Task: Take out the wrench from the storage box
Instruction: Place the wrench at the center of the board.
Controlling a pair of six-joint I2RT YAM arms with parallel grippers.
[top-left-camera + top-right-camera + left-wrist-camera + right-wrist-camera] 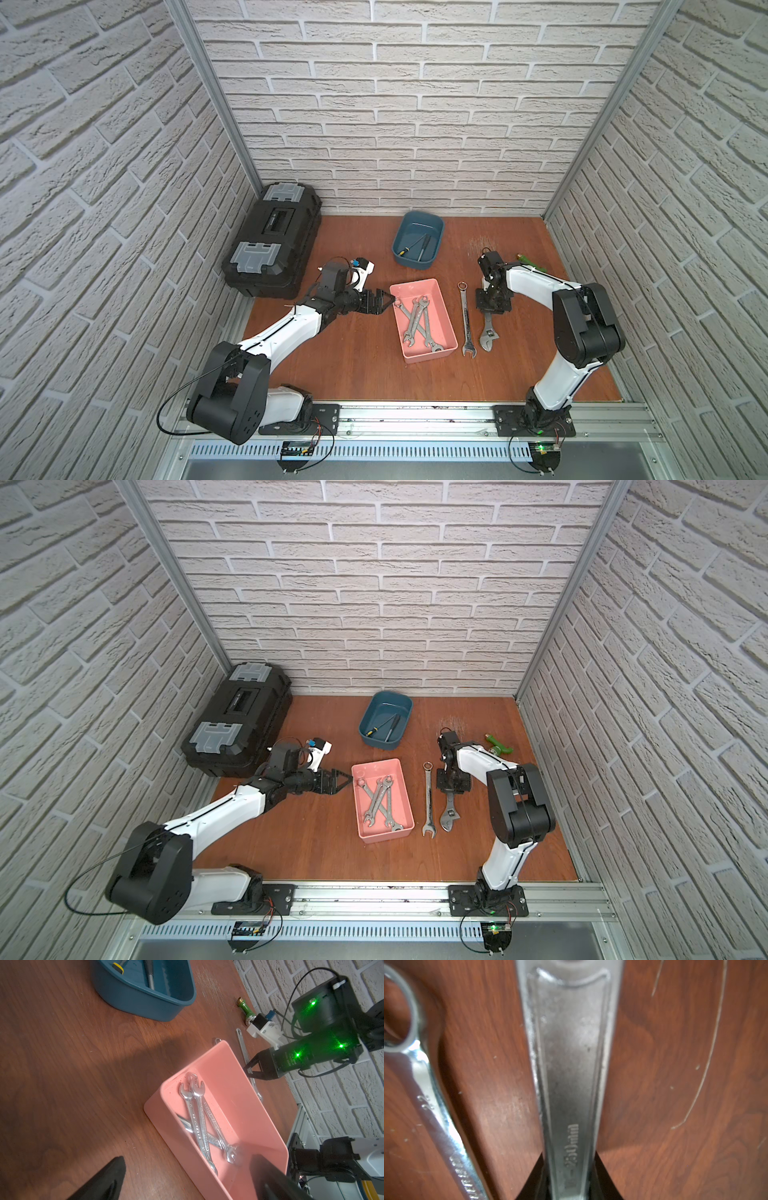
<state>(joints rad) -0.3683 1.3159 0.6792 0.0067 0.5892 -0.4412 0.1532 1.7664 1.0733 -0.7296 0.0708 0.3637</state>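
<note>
1. Left arm (232,386), elbow nearest the lens. Its left pincer (386,301) is spread wide and empty, with one finger over the pink tray's corner.
2. Right arm (582,324). Its right pincer (491,308) is pressed onto the handle of an adjustable wrench (487,334). Cannot tell whether this wrench rests on the wooden table (353,365) or hangs just off it.
3. Black toolbox (272,241), lid shut, behind the left pincer and well apart.
4. Blue tub (415,262), beyond both pincers, holding a screwdriver (409,246) and another slim tool.
5. Storage box (432,355), a shallow pink tray lying between the two pincers.
6. Combination wrench (466,320), flat on the table between the tray and the right pincer.
7. Wrenches (417,322), several, crossed on the tray floor just ahead of the left pincer.
   - Handling (judged): steel, stiff, heavy for their size, polished and slippery.
   - Best hold: across the shank of the topmost, about mid-length.
   - In the way: the tray wall and the overlapping neighbours. The light tray may also slide.
8. Green fitting (525,259), beyond the right pincer, clear of the work.
</note>
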